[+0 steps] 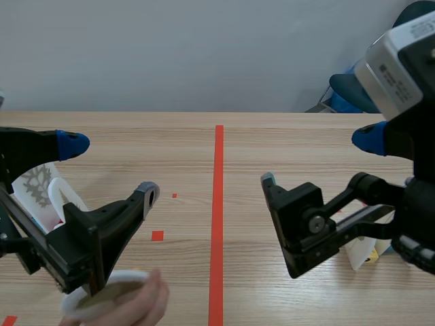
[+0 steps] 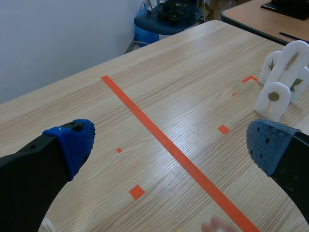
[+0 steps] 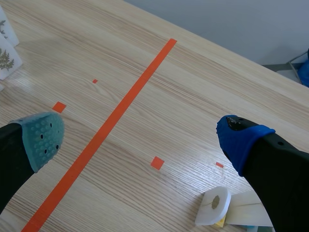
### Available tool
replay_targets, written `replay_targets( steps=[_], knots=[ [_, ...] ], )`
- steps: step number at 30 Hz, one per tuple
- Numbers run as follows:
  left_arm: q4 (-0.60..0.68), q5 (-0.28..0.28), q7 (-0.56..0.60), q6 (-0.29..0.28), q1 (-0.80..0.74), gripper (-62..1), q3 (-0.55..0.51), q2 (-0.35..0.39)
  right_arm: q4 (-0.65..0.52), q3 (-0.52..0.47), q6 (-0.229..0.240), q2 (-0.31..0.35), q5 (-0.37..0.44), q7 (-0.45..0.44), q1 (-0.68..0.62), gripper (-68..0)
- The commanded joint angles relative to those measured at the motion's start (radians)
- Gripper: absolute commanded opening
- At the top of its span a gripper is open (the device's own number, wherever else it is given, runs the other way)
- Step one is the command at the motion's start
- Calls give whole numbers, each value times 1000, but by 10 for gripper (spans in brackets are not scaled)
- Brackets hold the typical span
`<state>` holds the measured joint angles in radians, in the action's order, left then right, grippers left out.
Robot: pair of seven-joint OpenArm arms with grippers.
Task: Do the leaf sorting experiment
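Evidently, no leaf has yet been taken up. The left gripper [image 1: 110,168] is held released, fingers wide apart, left of the centre tape line [image 1: 219,204]. The right gripper [image 1: 319,159] is likewise spread with nothing in it, right of that line. White leaf cards [image 1: 39,187] stand well left of the line, and further leaf pieces [image 1: 359,255] lie well right of it. A white disc [image 1: 102,293], left of the line's near end, appears to be held by a person's hand [image 1: 146,302], though little of it is shown. A first pick is judged to be still to come. One card should be singled out, approached from above with the fingers set across its thin faces, and closed on gently so that neighbouring cards are not toppled.
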<state>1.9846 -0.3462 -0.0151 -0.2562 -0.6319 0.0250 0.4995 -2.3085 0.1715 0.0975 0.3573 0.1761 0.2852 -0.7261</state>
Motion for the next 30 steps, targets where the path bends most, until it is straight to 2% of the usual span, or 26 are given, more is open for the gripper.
replay_targets(
  steps=[1, 27, 30],
  knots=[
    [10, -10, 14, -2, 1, 14, -2, 2, 2, -3, -3, 3, 8, -22, 12, 4],
    [10, -10, 12, -2, 1, 14, -2, 3, 2, -3, -2, 3, 7, -21, 12, 4],
    [10, -10, 10, -2, 1, 14, -2, 3, 10, -2, 13, 3, 7, -22, 19, 4]
  ],
)
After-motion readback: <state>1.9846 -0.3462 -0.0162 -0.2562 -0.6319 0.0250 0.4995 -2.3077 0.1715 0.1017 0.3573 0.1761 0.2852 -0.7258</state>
